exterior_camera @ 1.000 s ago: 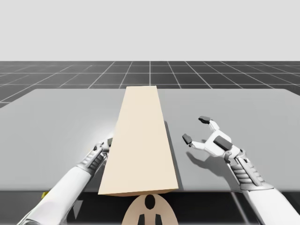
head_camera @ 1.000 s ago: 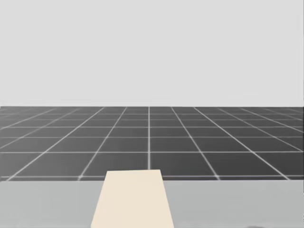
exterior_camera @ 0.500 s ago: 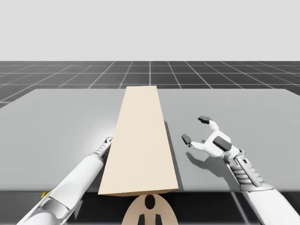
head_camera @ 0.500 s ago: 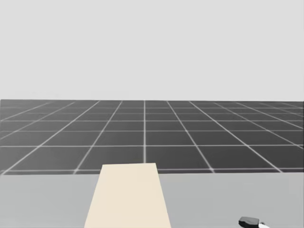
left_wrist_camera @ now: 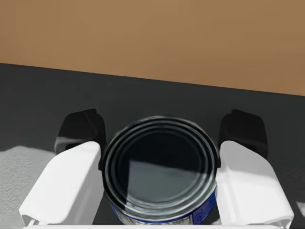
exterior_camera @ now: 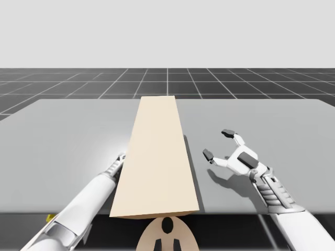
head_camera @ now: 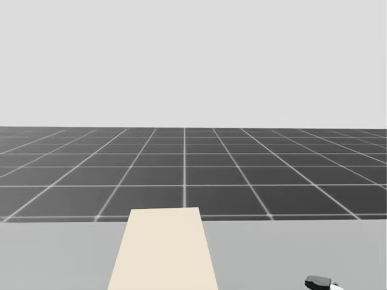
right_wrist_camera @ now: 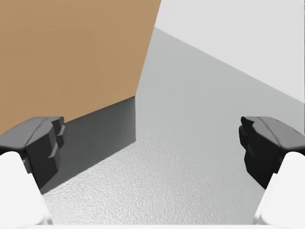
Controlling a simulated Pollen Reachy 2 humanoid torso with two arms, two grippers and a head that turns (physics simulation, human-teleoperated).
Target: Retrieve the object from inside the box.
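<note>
Grasping seems the step in hand: above a dark gridded floor (exterior_camera: 272, 83), on the plain grey table (exterior_camera: 63, 136), the long tan box (exterior_camera: 157, 157) encloses the left jaws, closed on the blue can (left_wrist_camera: 159, 167) between them. The right jaws gape empty beside the box. Next, I'd say: draw the can straight back out.

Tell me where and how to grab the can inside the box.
Grip the blue can across its curved side wall, coming at it end-on. Its ringed round end faces my left gripper, whose fingers sit against the wall on two opposite sides inside the box. The flat end likely offers nothing to pinch, so the round sides are the better hold.
</note>
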